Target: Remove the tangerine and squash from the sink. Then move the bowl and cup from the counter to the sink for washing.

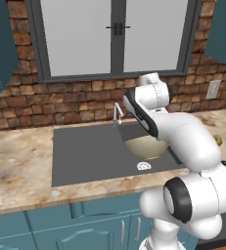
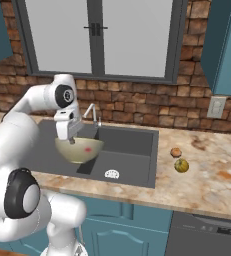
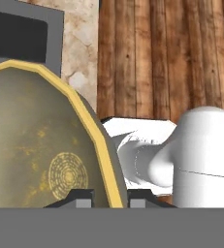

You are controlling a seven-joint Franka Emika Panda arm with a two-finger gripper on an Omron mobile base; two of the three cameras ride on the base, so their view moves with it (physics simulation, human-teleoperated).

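We hold the bowl (image 2: 79, 150) over the sink (image 2: 132, 145), left of the faucet (image 2: 93, 116), our gripper (image 2: 72, 140) clamped on its yellow rim. It hangs above the basin, not yet set down. Right of the sink, the tangerine (image 2: 175, 152) and squash (image 2: 181, 165) lie on the counter (image 2: 212, 175), so that part looks done. The cup we cannot place.

Matt olive-brass bowl (image 3: 40, 160) with smooth yellow rim, matt dark grey sink (image 1: 85, 156), mottled stone counter (image 1: 16, 166), rough brick wall (image 1: 51, 102)
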